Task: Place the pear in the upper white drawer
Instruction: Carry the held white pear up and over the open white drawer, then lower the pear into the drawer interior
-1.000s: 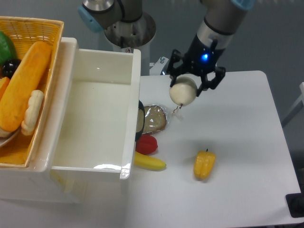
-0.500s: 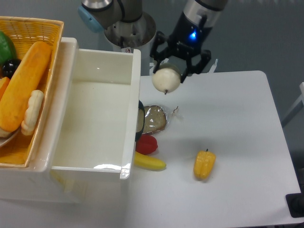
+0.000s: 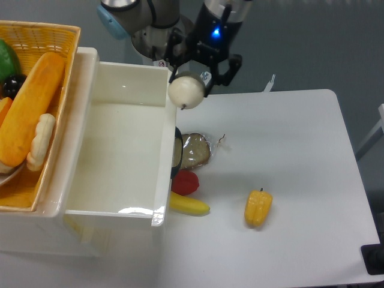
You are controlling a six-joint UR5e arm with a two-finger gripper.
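From where I stand, the hand [image 3: 191, 81] is clenched around the pear [image 3: 186, 91], holding it in the air at upper centre of the frame, right at the right wall of the upper white drawer [image 3: 169, 114]. Below, on the worktop [image 3: 300, 156], lie a yellow bell pepper [image 3: 258, 207] and a banana [image 3: 189, 205], well apart.

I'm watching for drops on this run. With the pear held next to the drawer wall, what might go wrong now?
1. The pear hangs right at the drawer wall's top edge; it may clip the wall on its way in.
2. Released here, it could fall outside, onto the table.
3. The gripper holds a smooth, round fruit, so it might slip.
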